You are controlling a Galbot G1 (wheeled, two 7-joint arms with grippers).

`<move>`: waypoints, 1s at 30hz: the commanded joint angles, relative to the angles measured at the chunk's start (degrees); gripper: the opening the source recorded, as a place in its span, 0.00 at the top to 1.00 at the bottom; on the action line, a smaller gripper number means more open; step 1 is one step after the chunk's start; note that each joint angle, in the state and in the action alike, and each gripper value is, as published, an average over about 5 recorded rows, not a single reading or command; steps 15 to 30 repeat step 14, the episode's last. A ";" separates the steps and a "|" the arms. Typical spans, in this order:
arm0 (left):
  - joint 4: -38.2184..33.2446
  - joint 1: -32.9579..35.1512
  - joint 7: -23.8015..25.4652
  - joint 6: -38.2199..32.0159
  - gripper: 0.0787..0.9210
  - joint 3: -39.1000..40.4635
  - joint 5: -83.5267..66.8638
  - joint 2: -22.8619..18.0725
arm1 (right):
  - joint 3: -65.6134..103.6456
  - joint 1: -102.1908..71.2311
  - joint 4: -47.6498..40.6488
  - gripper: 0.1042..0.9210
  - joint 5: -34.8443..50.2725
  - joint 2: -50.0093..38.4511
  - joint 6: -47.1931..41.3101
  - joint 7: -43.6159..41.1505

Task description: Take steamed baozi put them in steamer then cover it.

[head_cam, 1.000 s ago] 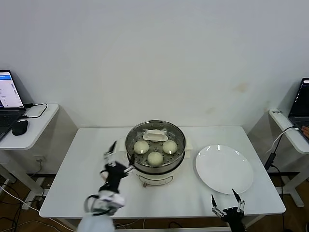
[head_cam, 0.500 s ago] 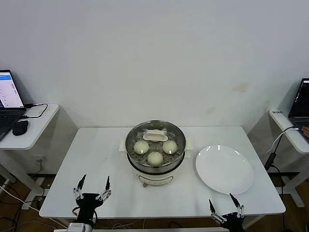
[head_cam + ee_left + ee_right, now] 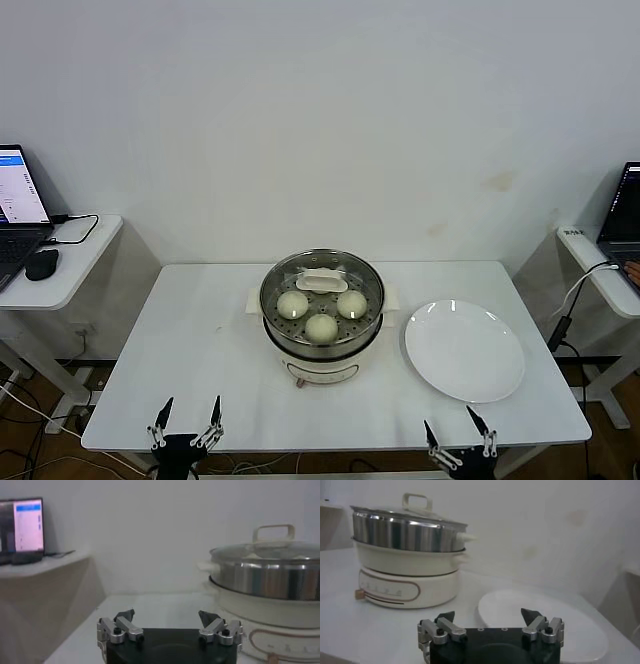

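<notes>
At the table's [image 3: 200, 330] seven o'clock edge your left gripper [image 3: 187, 428] hangs with fingers apart and empty, the steamer [image 3: 321, 350] sits centre with the cover [image 3: 322, 282] on over three steamed baozi [image 3: 321, 326], and at five o'clock your right gripper [image 3: 459, 440] gapes beside the white plate [image 3: 465, 350].

A white tabletop [image 3: 200, 340] stands against a plain white wall [image 3: 320, 120]. On its right part lies a flat white round plate [image 3: 465, 350]. A small side desk [image 3: 60, 265] at the left carries an open laptop [image 3: 15, 215] with a lit screen, a black mouse [image 3: 42, 263] and a cable [image 3: 80, 225]. Another laptop [image 3: 625, 225] sits at the right edge.
</notes>
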 commanded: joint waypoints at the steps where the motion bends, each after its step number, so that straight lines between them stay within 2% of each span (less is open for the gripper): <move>1: 1.62 2.11 2.06 -3.34 0.12 -0.77 -2.73 -0.22 | -0.95 -0.84 1.05 0.12 1.38 -0.61 -1.21 -0.35; 30: 2.83 1.58 3.60 -3.25 0.12 -0.74 -2.23 0.38 | -1.84 -1.34 1.69 0.12 3.16 -1.40 -3.34 -0.43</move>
